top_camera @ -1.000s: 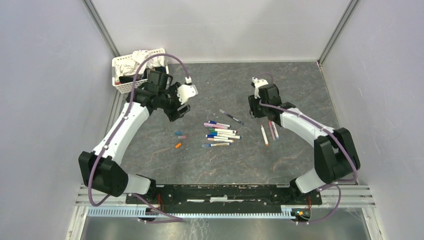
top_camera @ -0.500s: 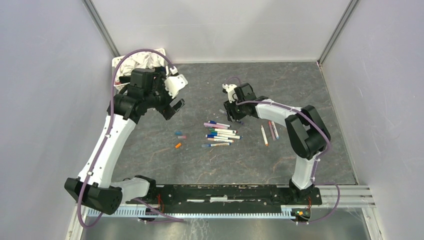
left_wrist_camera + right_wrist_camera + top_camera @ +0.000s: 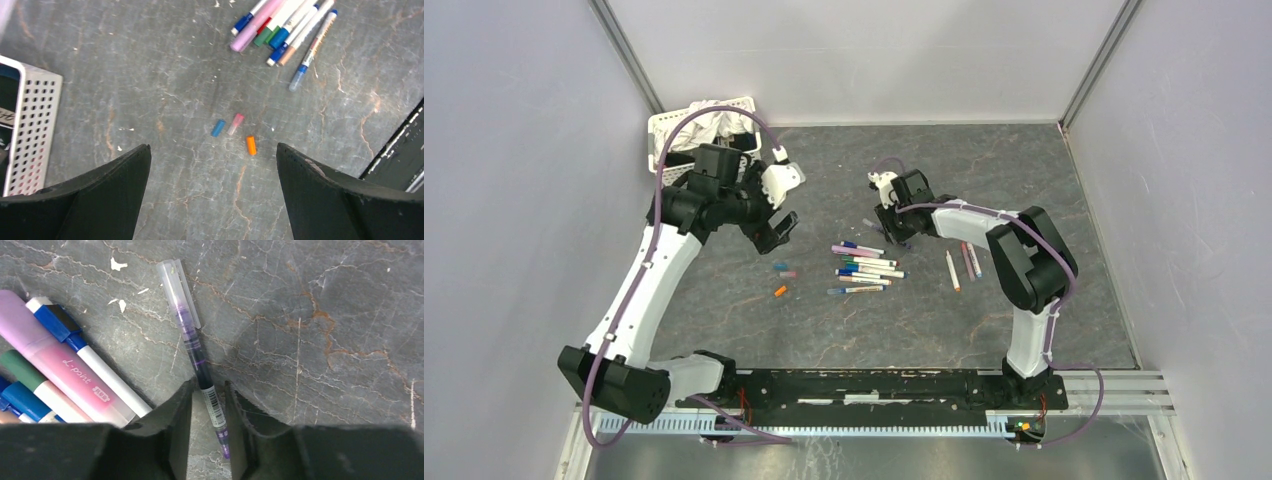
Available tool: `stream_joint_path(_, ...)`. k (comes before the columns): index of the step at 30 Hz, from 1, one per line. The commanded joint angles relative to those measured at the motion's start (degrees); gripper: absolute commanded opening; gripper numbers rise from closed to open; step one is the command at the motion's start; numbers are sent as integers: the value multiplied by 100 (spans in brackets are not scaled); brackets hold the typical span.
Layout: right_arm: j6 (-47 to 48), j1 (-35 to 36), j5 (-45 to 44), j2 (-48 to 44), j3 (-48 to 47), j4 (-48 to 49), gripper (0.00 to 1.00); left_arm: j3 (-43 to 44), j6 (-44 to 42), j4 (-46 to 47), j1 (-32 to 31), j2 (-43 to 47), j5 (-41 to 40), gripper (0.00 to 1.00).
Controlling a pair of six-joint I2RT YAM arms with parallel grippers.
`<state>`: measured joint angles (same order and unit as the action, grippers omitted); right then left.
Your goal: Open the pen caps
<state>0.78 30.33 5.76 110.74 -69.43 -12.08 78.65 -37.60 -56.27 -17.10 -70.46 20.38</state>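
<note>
Left claw (image 3: 213, 146) wide, right claw (image 3: 208, 385) narrow astride a purple pen (image 3: 192, 347).
The left holds nothing above three loose pen caps (image 3: 218, 128) on the bench (image 3: 125, 75). Whether the right pinches the barrel yet, I cannot tell; the pen's clear cap (image 3: 175, 285) looks light, stiff and slick, best taken by its clipped sides.

Even, soft light; sharp, shadowless frames

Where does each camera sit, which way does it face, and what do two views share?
Top external: above, behind the bases, facing down; left arm and right arm show.
Left wrist: faces down at three loose caps past the open left gripper.
Right wrist: faces down at a purple pen the right gripper straddles.
Shared by all: marker pile.
</note>
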Motion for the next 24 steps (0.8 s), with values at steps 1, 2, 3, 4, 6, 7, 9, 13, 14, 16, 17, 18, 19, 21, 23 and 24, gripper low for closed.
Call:
stream_joint_path(1, 79, -8, -49, -86, 268, 160, 31, -230, -337, -162, 16, 26, 458, 100)
stream_joint_path(2, 74, -2, -19, -123, 285, 182, 25, -268, -394, -176, 15, 23, 505, 100)
stream_joint_path(3, 70, -3, -12, -147, 294, 191, 19, -297, -425, -188, 14, 14, 548, 100)
stream_joint_path(4, 64, 0, 8, -186, 306, 203, 14, -325, -457, -197, 14, 7, 607, 100)
stream_joint_path(6, 66, -4, 71, -274, 292, 200, 3, -416, -555, -200, 14, 6, 715, 100)
stream_joint_path(7, 68, 0, 106, -332, 262, 182, 0, -484, -622, -200, 15, 1, 782, 100)
stream_joint_path(9, 63, -6, 253, -481, 153, 109, 0, -648, -750, -160, 14, -3, 869, 100)
stream_joint_path(13, -22, 51, 767, -1003, -72, -76, 0, -1044, -1084, 28, 5, 12, 982, 100)
stream_joint_path(14, -42, 95, 989, -1149, -99, -135, 0, -1120, -1147, 128, 5, 27, 1002, 100)
stream_joint_path(16, -69, 176, 1524, -1284, -286, -445, 0, -1187, -1403, 143, -12, 23, 1107, 100)
stream_joint_path(17, -69, 206, 1829, -1308, -405, -626, 0, -1201, -1537, 143, -31, 32, 1188, 100)
stream_joint_path(18, -69, 242, 2219, -1324, -477, -796, 0, -1211, -1691, 147, -45, 43, 1275, 100)
stream_joint_path(19, -135, 296, 2583, -1347, -485, -920, 0, -1212, -1919, 137, -91, 60, 1349, 100)
stream_joint_path(21, -229, 436, 3055, -1440, -363, -1011, 0, -1228, -2273, 134, -172, 112, 1457, 100)
stream_joint_path(23, -213, 623, 3462, -1552, -191, -987, 0, -1253, -2547, 136, -272, 137, 1490, 100)
stream_joint_path(24, -214, 742, 3638, -1615, -93, -934, 0, -1270, -2637, 134, -328, 137, 1476, 100)
